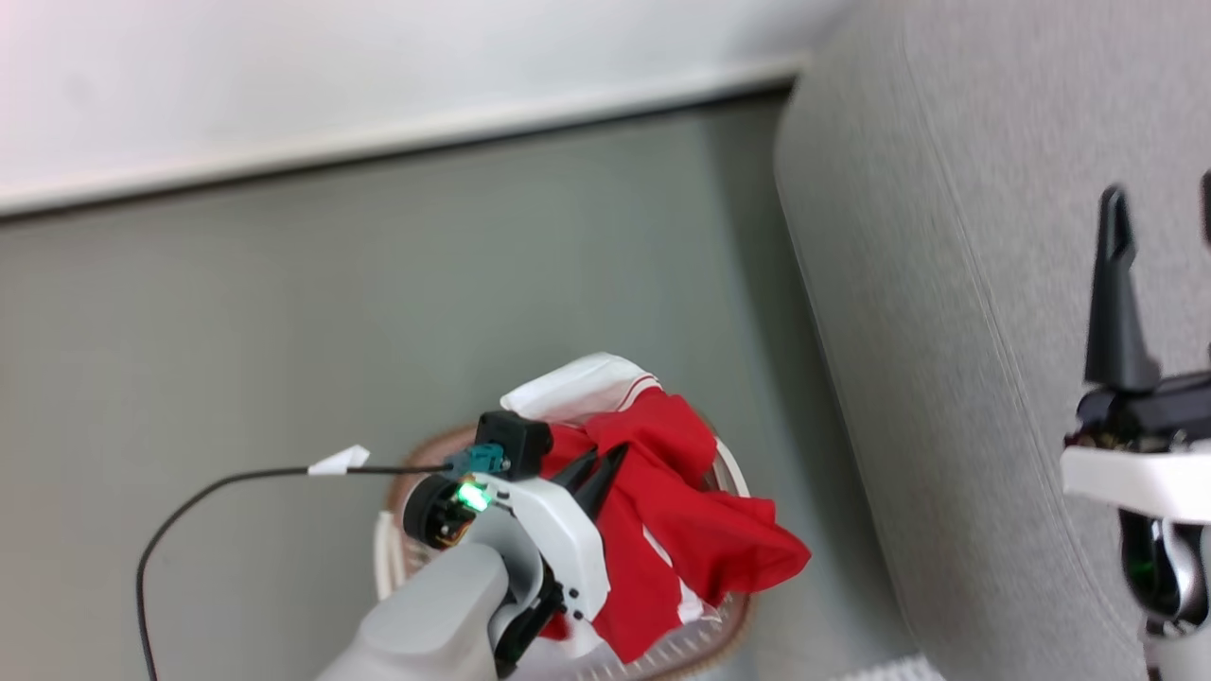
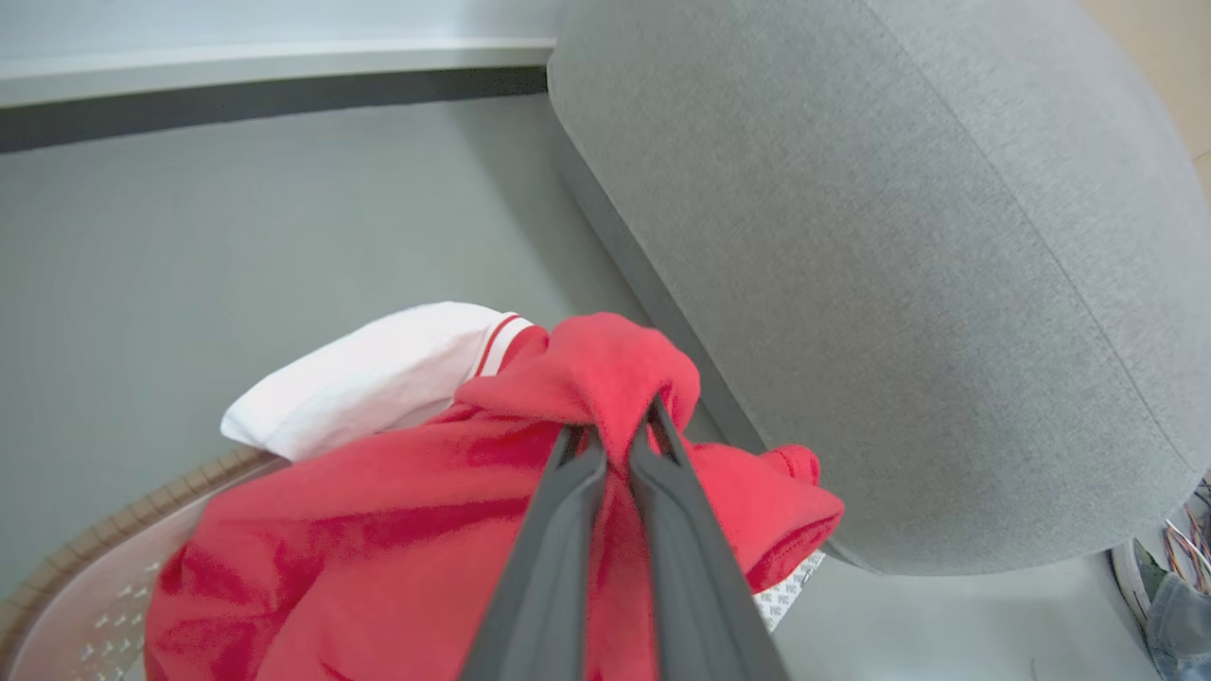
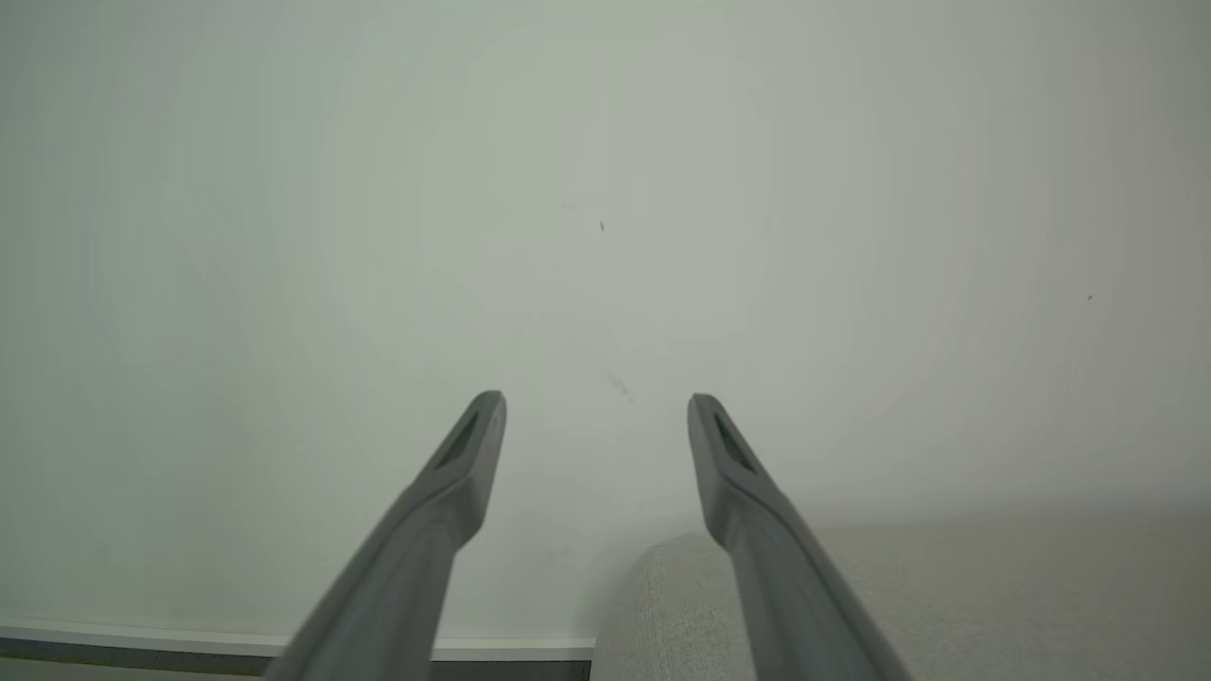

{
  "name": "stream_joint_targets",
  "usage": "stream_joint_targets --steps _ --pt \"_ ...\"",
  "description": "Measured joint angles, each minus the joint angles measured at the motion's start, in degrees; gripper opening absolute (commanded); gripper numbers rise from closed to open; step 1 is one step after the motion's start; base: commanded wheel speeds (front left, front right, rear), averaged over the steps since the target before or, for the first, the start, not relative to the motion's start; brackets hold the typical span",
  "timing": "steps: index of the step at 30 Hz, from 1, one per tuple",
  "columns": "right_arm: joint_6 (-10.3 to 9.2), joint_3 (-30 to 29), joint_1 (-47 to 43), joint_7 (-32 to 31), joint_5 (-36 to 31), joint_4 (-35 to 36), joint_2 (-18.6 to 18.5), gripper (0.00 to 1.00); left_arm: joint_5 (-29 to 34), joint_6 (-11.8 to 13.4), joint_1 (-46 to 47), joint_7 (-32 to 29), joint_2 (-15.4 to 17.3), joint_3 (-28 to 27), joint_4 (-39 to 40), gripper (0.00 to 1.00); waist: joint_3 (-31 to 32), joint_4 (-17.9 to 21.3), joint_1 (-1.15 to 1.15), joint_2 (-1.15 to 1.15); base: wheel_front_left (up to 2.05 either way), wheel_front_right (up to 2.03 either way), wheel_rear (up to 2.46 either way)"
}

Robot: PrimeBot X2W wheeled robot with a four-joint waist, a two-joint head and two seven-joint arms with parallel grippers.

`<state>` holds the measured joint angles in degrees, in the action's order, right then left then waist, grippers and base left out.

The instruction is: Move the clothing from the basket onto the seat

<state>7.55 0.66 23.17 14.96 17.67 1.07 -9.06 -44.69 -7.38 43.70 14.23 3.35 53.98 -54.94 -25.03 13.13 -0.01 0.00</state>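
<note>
- low in the frame's middle, left gripper [image 1: 605, 461] pinched tight on the red clothing [image 1: 691, 520], which hangs bunched over the basket [image 1: 416, 463]
- at right edge, right gripper [image 1: 1162, 203] spread wide, holding nothing, against the grey seat [image 1: 946, 331]

No legible text or numbers, white cable tag [image 1: 339, 461] unreadable

Bright even light, soft shadows, wide-angle edge bend
</note>
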Motion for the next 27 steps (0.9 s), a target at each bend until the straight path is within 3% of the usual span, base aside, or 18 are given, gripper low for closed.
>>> stream_joint_targets --steps 6,14,27 --pt "0.00 2.19 -4.70 0.00 0.24 -1.91 -0.47 1.00 0.12 0.04 -2.99 0.75 2.60 -3.50 7.32 0.00 9.44 -3.72 -0.01 0.00 0.00 0.00 0.00" --pt "0.00 3.56 -9.81 0.00 1.55 -3.27 -0.07 1.00 5.16 2.61 -8.31 0.82 6.36 -12.16 22.83 0.00 18.50 -6.26 -0.01 0.00 0.00 0.00 0.00" --pt "0.00 6.52 -13.85 0.00 2.44 -4.17 1.19 1.00 8.32 6.42 -11.00 -0.09 10.29 -16.72 38.02 0.00 24.95 -7.04 0.00 0.00 0.00 0.00 0.00"
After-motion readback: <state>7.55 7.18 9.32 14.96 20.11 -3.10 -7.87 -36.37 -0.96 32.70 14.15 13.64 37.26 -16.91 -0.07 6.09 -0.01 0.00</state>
